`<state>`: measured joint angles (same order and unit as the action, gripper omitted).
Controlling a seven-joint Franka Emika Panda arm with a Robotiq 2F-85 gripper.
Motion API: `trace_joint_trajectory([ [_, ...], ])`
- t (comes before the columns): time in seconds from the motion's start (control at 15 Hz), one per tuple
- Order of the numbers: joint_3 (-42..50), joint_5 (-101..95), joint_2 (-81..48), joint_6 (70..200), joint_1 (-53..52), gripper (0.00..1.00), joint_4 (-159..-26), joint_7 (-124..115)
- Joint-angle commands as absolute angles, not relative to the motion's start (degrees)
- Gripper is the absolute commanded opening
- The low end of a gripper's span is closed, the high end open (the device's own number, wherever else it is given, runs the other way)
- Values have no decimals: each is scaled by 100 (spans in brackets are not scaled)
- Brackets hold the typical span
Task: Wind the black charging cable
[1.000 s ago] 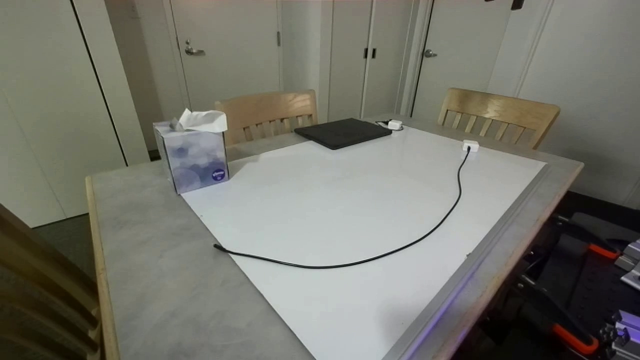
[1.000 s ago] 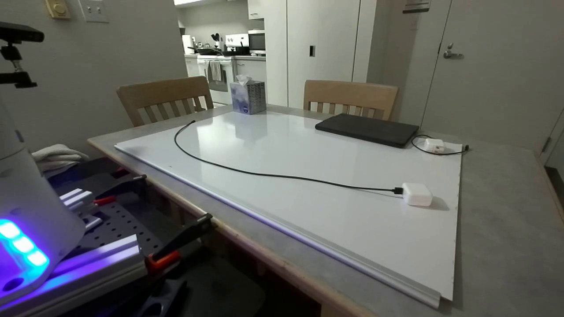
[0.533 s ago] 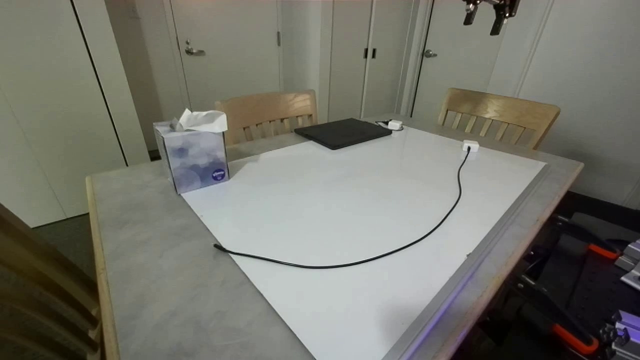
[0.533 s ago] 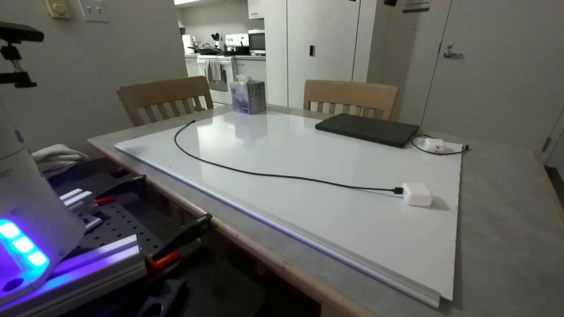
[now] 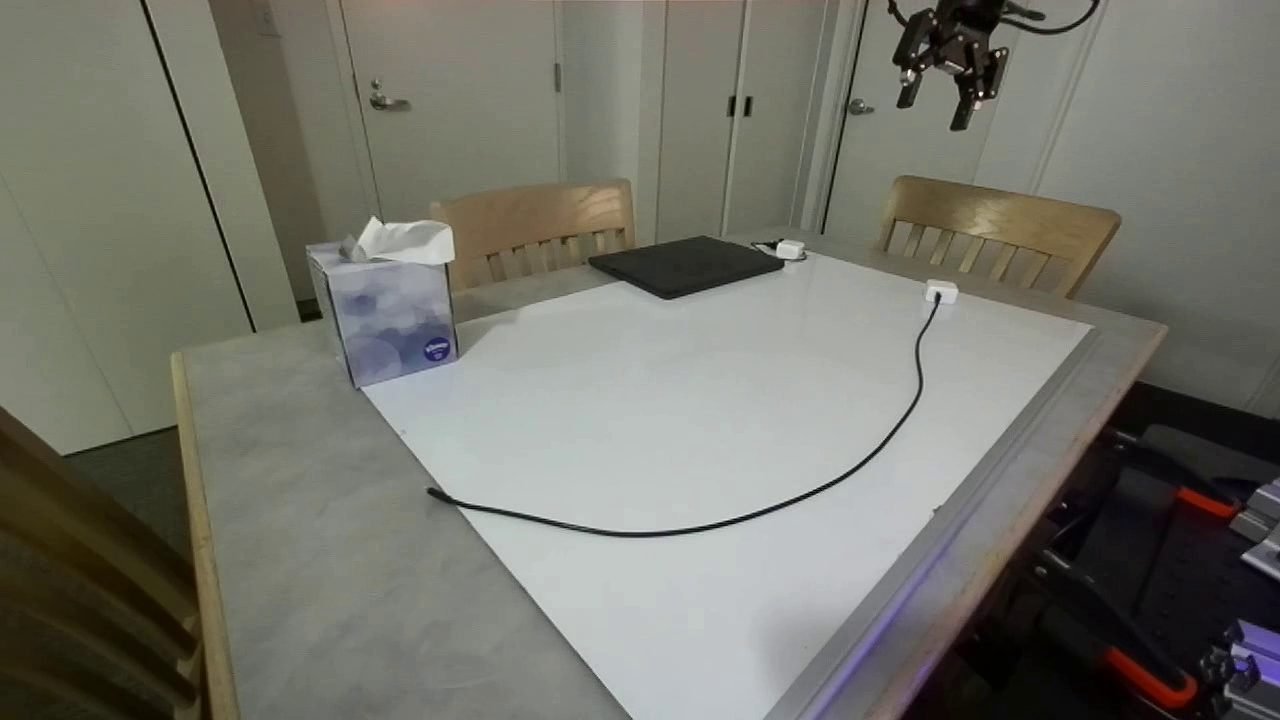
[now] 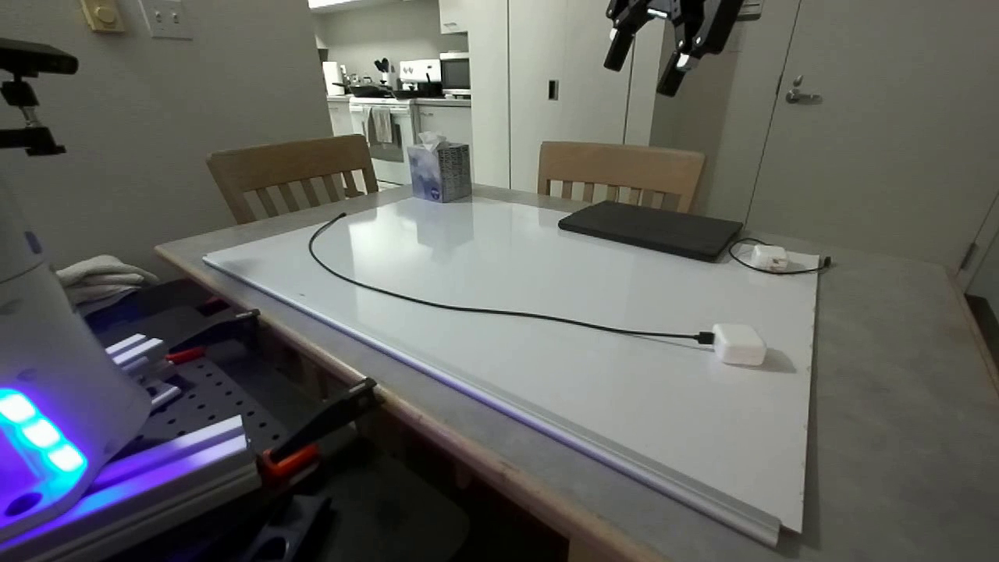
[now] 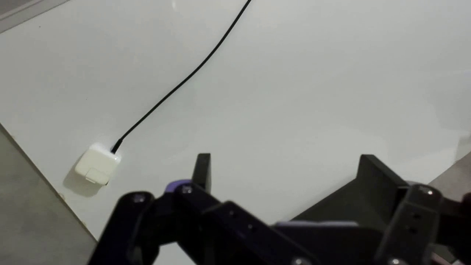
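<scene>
Wrist view shows my pincer (image 7: 285,162) spread wide, with whiteboard (image 7: 279,117) visible through the gap. I have it high above the bench (image 6: 897,390) in both exterior views, its fingers (image 6: 671,78) aimed downward at a slight tilt. Beneath it, well apart, lies the black charging cable (image 5: 640,534), unwound in one long open curve, one end seated in a white charger block (image 6: 737,344). That block shows off to one side of the pincer in the wrist view, and the cable runs out through the top edge there. Both exterior views cut the arm (image 5: 972,10) off near the pincer's top; the lit base (image 6: 58,336), cropped too, shows in an exterior view. Up close, the pincer hides part of the flat black pad (image 6: 652,229).
</scene>
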<state>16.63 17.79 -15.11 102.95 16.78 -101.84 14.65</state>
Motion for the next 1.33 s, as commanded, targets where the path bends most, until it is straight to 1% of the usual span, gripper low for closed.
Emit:
trace_joint_trajectory([
  [0.0,1498,2002,-1788,10149,1934,100,-10104,1518],
  [0.4,1432,2155,-2044,10038,2149,100,-10188,1552],
  [0.47,1405,2252,-2055,9960,2226,100,-10156,1702],
  [0.53,1321,2436,-1994,9607,2355,100,-10011,2141],
  [0.6,1407,2129,-2017,9993,2163,100,-10174,1691],
  [0.87,1370,2297,-1989,9731,2291,100,-10059,2015],
  [1.07,1443,2010,-1757,10986,1992,100,-10569,1308],
  [1.27,1492,1659,-1818,12134,1875,100,-10828,695],
])
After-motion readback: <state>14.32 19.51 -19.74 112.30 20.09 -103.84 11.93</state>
